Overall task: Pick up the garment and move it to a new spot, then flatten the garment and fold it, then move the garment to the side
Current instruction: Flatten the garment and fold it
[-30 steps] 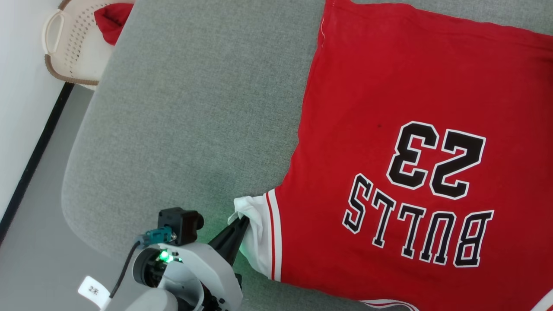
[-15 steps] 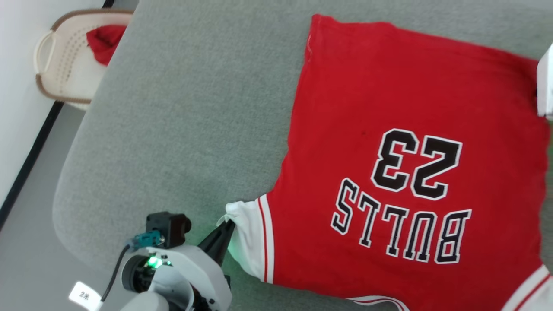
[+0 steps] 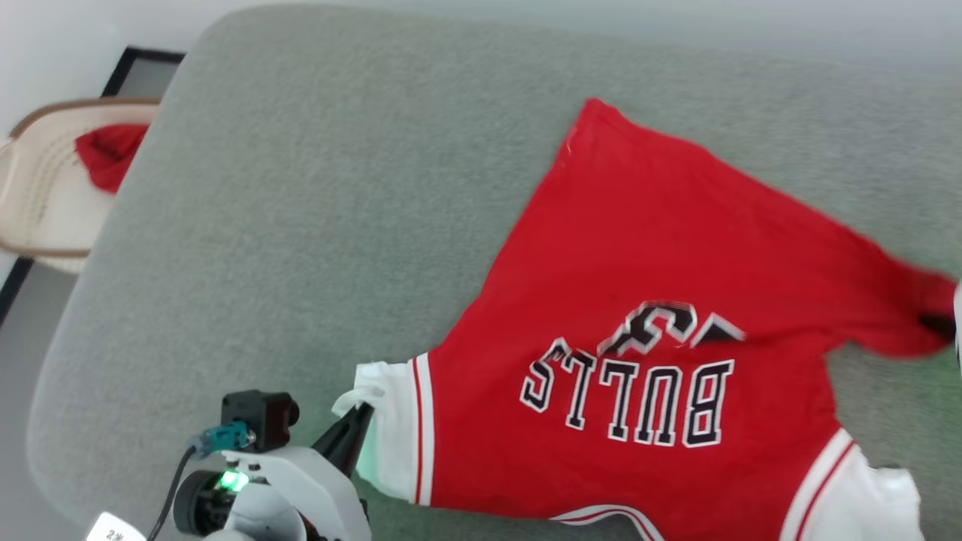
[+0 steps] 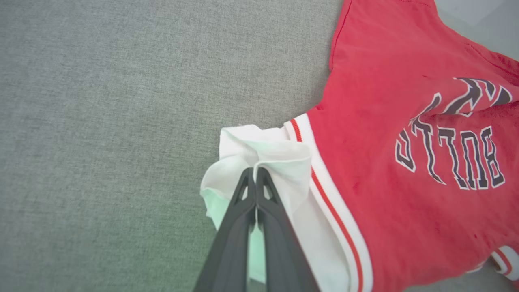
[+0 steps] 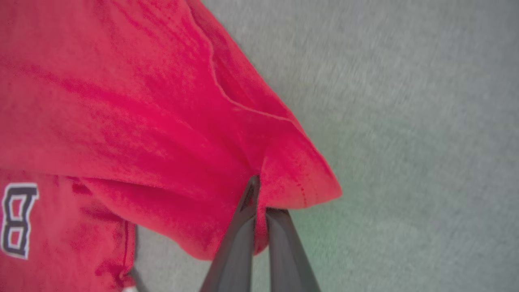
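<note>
The garment (image 3: 639, 263), a red jersey with white sleeves and upside-down "BULLS" lettering, lies on the grey cushioned surface (image 3: 323, 225). Its far right hem corner is lifted and drawn forward, folding red cloth over the number. My left gripper (image 3: 363, 412) is shut on the white left sleeve (image 4: 259, 154), which bunches around the fingertips (image 4: 255, 172). In the right wrist view my right gripper (image 5: 259, 190) is shut on the red hem corner (image 5: 300, 178), held above the surface. The other white sleeve (image 3: 864, 488) lies at the lower right.
A beige basket (image 3: 45, 195) holding a small red cloth (image 3: 109, 150) stands off the surface's far left edge. The grey surface stretches bare to the left of the garment and beyond it. A pale wall with a black baseboard runs along the left.
My right gripper has shut on the hem corner and pulled it forward, folding cloth over the number. The head view has tilted, so the scene sits lower. The left gripper keeps its hold.
</note>
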### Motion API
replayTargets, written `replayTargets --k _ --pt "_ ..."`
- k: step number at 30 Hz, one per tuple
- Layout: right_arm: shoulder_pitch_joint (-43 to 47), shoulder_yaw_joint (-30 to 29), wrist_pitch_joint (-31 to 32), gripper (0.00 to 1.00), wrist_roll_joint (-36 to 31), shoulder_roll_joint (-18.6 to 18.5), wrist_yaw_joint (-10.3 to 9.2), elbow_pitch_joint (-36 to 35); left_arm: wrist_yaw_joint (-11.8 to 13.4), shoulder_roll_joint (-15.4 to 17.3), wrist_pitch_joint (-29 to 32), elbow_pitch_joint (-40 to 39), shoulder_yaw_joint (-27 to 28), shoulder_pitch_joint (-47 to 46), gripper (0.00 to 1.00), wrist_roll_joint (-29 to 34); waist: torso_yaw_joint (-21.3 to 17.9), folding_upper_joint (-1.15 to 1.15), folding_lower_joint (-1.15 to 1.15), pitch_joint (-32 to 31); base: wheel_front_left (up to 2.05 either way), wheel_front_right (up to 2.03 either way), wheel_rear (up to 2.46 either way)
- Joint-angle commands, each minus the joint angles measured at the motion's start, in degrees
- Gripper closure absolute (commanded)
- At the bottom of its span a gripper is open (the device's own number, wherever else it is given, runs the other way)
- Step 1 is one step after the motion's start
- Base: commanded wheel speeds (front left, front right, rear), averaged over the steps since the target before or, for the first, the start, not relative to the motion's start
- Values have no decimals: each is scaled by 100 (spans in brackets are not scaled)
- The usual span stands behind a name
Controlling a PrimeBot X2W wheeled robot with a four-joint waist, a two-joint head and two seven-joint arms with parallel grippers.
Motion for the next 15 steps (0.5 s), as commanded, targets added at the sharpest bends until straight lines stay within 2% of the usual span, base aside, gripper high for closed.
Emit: replayTargets --k 1,4,7,11,15 --pt "458 -198 18 100 68 -41 -6 -304 51 52 9 -37 19 84 100 -38 -265 0 0 -227 0 0 0" --pt "1277 -638 46 100 67 -8 -6 -852 99 105 33 -111 32 129 100 -40 -372 0 0 -277 0 0 0" --pt "2060 -1154 96 100 -19 203 -6 -1347 131 155 67 -159 31 157 100 -26 -439 0 0 -312 0 0 0" --pt "2923 -1722 174 100 -182 667 -6 -1857 150 174 91 -202 27 155 100 -36 -497 0 0 -356 0 0 0" --pt "3443 -1997 193 100 -453 1089 -6 -2234 147 189 111 -204 11 161 100 -43 -525 0 0 -401 0 0 0"
